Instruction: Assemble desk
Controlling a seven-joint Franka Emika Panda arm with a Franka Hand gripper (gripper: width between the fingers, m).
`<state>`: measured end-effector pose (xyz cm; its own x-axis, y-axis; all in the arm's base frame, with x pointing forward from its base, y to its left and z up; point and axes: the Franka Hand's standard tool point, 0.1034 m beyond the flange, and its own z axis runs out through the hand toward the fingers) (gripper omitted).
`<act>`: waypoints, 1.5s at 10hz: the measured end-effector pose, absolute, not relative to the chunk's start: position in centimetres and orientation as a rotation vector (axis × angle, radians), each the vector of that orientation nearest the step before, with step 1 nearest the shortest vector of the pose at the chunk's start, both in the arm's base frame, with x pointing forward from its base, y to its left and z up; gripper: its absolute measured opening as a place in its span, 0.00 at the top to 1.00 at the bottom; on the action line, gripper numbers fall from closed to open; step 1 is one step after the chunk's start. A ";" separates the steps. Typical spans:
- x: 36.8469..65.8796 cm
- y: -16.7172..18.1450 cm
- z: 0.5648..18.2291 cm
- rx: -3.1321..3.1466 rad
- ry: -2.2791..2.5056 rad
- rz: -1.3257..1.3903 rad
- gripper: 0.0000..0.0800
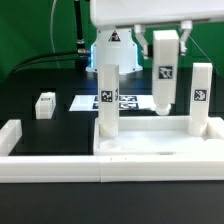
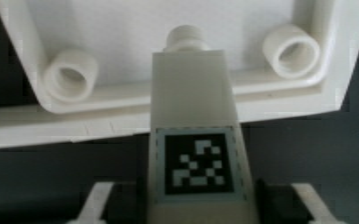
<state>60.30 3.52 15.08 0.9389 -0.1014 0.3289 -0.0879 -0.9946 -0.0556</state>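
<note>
The white tabletop panel (image 1: 150,150) lies flat against the border wall. Two white legs stand upright on it, one at the exterior view's left (image 1: 107,100) and one at its right (image 1: 201,95). My gripper (image 1: 163,40) is shut on a third leg (image 1: 163,78) and holds it upright between them, above the panel's near side. In the wrist view this leg (image 2: 197,120) sits between my fingers (image 2: 101,200), its tag facing the camera and its peg end over the panel (image 2: 176,100), between two empty round sockets (image 2: 69,72) (image 2: 297,50). A fourth leg (image 1: 45,104) lies loose on the table.
The long low white border wall (image 1: 60,168) runs along the front, with a raised end at the exterior view's left (image 1: 10,135). The marker board (image 1: 120,100) lies flat behind the left standing leg. The robot's base (image 1: 112,50) stands at the back.
</note>
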 end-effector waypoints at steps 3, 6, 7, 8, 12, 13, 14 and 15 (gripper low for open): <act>60.3 3.5 15.0 -3.055 0.149 -0.521 0.64; 62.2 6.8 15.0 -3.031 0.122 -0.563 0.64; 62.2 6.4 15.0 -3.033 0.121 -0.579 0.64; 62.3 6.2 15.0 -3.028 0.123 -0.635 0.64; 61.6 9.5 14.6 -2.948 0.182 -0.848 0.64; 61.9 9.3 14.8 -2.944 0.195 -0.854 0.64; 61.9 9.3 14.8 -2.944 0.194 -0.854 0.64; 61.9 9.3 14.8 -2.944 0.194 -0.854 0.64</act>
<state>61.91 9.30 14.76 0.8375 -0.1402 0.5282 -0.1015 -0.9896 -0.1019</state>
